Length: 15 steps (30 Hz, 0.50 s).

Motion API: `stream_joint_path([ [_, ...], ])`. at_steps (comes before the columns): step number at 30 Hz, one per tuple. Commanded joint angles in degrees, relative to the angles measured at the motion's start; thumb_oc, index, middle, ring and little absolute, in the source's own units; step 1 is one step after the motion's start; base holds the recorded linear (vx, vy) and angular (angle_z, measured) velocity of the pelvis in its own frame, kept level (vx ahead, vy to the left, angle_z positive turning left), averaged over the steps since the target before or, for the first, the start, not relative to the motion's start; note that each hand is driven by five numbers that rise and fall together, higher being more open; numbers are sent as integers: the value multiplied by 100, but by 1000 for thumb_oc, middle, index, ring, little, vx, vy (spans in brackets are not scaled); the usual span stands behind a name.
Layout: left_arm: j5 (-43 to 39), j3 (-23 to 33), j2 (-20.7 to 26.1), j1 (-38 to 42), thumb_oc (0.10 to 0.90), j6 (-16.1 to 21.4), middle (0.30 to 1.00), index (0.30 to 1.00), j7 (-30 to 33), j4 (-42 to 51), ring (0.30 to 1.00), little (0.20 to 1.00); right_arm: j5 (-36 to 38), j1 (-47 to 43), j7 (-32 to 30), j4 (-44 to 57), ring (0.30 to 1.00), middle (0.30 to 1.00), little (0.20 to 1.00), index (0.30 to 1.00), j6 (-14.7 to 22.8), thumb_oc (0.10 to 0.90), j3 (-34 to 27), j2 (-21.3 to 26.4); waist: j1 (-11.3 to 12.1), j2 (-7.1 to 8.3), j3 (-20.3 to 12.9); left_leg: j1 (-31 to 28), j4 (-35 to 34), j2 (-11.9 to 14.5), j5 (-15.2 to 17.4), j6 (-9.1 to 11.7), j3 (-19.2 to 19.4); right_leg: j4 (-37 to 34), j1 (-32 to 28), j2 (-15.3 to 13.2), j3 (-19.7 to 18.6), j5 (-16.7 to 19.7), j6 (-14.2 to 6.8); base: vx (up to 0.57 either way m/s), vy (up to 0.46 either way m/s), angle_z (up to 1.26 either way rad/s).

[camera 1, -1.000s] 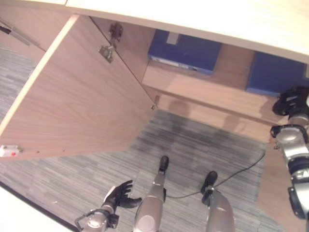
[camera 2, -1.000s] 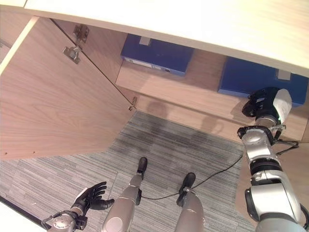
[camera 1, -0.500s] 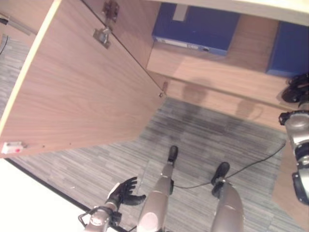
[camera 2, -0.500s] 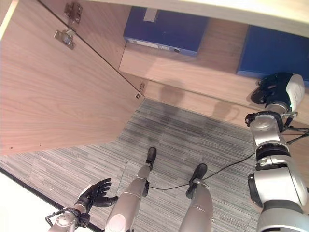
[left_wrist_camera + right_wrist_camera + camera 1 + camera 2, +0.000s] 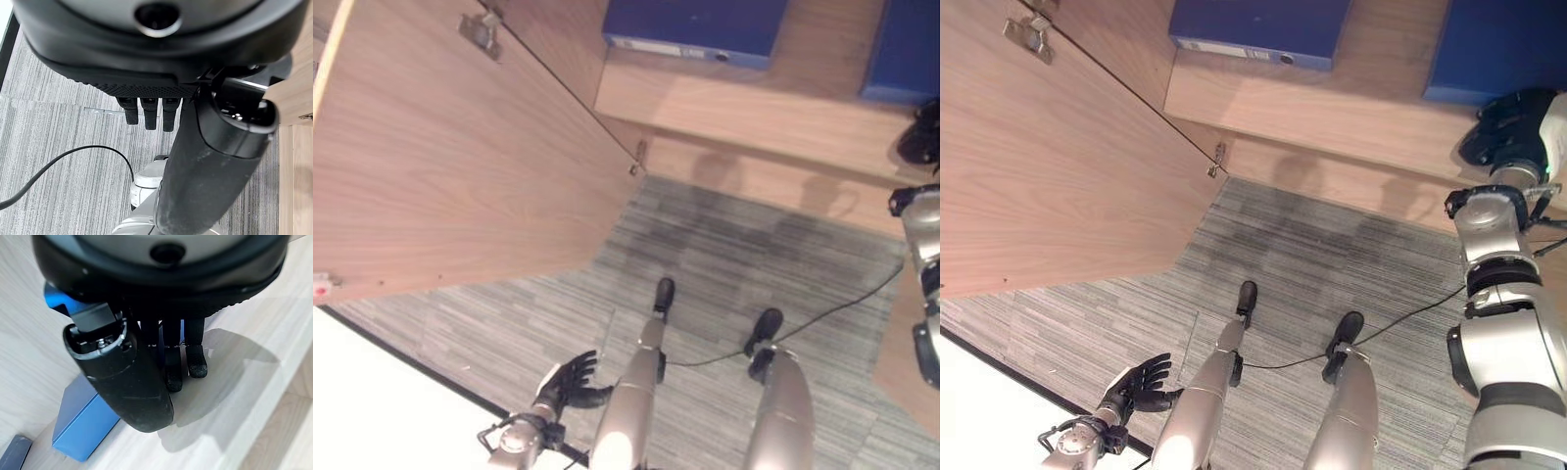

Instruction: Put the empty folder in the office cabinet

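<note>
Where the cabinet shelf [image 5: 1332, 122] runs across the top of the head views, the right hand [image 5: 1513, 122] sits at about 2 o'clock, fingers [image 5: 197, 363] curled in above the shelf board, grasping nothing. A blue folder [image 5: 1494, 49] lies on the shelf just beyond it, a second folder [image 5: 1258, 29] at 12 o'clock. The left hand [image 5: 1141, 384] hangs at 7 o'clock over the carpet [image 5: 1332, 264], fingers spread, empty. The cabinet door [image 5: 450, 166] stands open at 10 o'clock.
</note>
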State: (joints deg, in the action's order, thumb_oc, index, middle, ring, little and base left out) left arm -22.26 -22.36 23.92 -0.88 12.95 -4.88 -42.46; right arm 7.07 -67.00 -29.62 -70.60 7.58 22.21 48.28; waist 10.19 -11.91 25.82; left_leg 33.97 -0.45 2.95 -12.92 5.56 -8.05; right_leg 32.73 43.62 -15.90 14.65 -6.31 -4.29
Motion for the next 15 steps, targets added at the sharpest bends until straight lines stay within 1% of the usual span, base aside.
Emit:
stream_joint_path([
  [1, -137, -194, 560, -216, 800, 68, 900, 900, 0, -78, 900, 900, 172, -585, -6, -267, 300, 300, 300, 300, -111, 400, 547, 980, 301, -146, -7, -456, -55, 127, 707, 28, -4, -408, -411, 153, -130, -216, -392, 143, -43, -1],
  [2, -166, -189, 591, -232, 800, 68, 900, 900, -14, -79, 900, 900, 155, -704, -4, -264, 300, 300, 300, 300, -121, 400, 639, 1052, 294, -107, -74, -554, -132, 118, 842, 46, -32, -355, -439, 155, -200, -433, -444, 134, -35, 1],
  [6, -208, -188, 678, -317, 800, 56, 900, 900, -80, -70, 900, 900, 198, -1325, -3, -273, 300, 300, 300, 300, -115, 400, 1029, 1294, 299, -68, -131, -604, -188, 127, 823, 63, -46, -393, -459, 165, -220, -427, -433, 19, 7, 3],
  [7, -222, -174, 692, -335, 800, 54, 900, 900, -95, -66, 900, 900, 209, -1494, -8, -254, 300, 300, 300, 300, -110, 400, 1149, 1332, 303, -85, -84, -534, -129, 132, 690, 52, -24, -434, -428, 170, -160, -208, -376, -99, 31, -7],
  [8, -240, -154, 702, -340, 800, 48, 900, 900, -98, -89, 900, 900, 231, -1633, -22, -208, 300, 300, 300, 300, -102, 400, 1228, 1370, 297, -72, -95, -547, -131, 130, 689, 58, -26, -441, -448, 172, -156, -201, -374, 13, -1, -7],
  [9, -250, -151, 707, -335, 800, 38, 900, 900, -108, -108, 900, 900, 243, -1714, -21, -178, 300, 300, 300, 300, -97, 400, 1275, 1398, 282, -32, -167, -645, -193, 127, 827, 76, -55, -408, -511, 176, -213, -421, -425, 123, -39, -4],
  [15, -255, -117, 785, -311, 800, 25, 900, 900, -163, -202, 900, 900, 322, -2210, 51, -128, 300, 300, 300, 300, -104, 400, 1635, 1395, 299, 46, -267, -753, -192, 132, 852, 109, -92, -493, -738, 189, -136, -416, -410, 30, -23, 3],
])
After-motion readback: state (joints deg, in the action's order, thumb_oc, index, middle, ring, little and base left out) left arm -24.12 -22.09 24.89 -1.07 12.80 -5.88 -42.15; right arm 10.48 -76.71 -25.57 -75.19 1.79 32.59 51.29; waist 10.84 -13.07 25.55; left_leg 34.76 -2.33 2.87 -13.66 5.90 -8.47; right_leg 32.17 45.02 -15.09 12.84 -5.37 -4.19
